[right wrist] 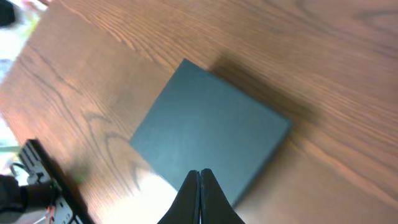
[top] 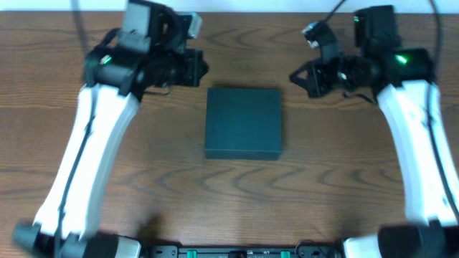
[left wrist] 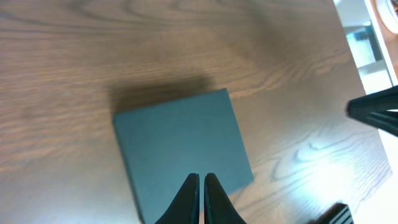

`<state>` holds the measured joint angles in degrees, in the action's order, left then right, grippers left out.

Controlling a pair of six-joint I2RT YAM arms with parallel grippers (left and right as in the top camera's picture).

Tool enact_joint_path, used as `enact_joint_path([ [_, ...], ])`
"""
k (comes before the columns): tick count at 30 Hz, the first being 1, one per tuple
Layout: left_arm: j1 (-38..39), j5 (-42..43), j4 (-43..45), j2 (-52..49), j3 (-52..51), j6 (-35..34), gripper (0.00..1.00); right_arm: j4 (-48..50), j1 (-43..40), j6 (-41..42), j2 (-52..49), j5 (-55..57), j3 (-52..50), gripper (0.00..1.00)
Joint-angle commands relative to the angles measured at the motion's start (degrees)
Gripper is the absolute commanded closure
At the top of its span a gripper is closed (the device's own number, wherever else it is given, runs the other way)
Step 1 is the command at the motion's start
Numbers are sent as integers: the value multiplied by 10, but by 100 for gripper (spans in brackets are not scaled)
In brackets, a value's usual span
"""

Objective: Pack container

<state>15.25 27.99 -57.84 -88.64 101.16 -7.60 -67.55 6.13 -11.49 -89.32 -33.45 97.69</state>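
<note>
A: What colour are the arms?
B: White shells on the long links of the left arm [top: 86, 158] and right arm [top: 419, 143] — black housings at the joints, each with a small green light [top: 401, 59]
A: And the left end effector [left wrist: 202, 180], the right end effector [right wrist: 199, 174]?
B: Black tapered fingers [left wrist: 186, 202] — thin black cables [top: 75, 18] run above the wrists

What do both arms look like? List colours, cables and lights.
Left arm and right arm: white lower links, black joints and wrist housings, a green light near each wrist, thin black cables trailing off. Jaws are black, tapered blades.
</note>
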Motion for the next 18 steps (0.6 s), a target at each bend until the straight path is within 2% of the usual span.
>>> enact_joint_path([
  [1,10,-43,-13,100,-37,-19,94,-23,-2,-10,89,45,-15,98],
  [5,38,-97,67,279,-218,-38,94,33,-2,5,253,45,-152,98],
  [8,46,-100,123,415,-373,-38,94,92,-2,22,395,45,-297,98],
  [12,47,-87,156,552,-532,-50,94,130,-2,25,562,33,-469,99],
  [15,47,-84,178,640,-653,-94,95,131,-2,88,685,28,-583,99],
  [16,47,-85,186,655,-678,-110,94,131,-2,120,713,28,-606,83],
  [17,47,-85,195,663,-697,-128,87,132,-2,152,735,29,-623,51],
  [18,47,-86,203,667,-711,-151,9,132,-2,183,751,31,-636,1],
])
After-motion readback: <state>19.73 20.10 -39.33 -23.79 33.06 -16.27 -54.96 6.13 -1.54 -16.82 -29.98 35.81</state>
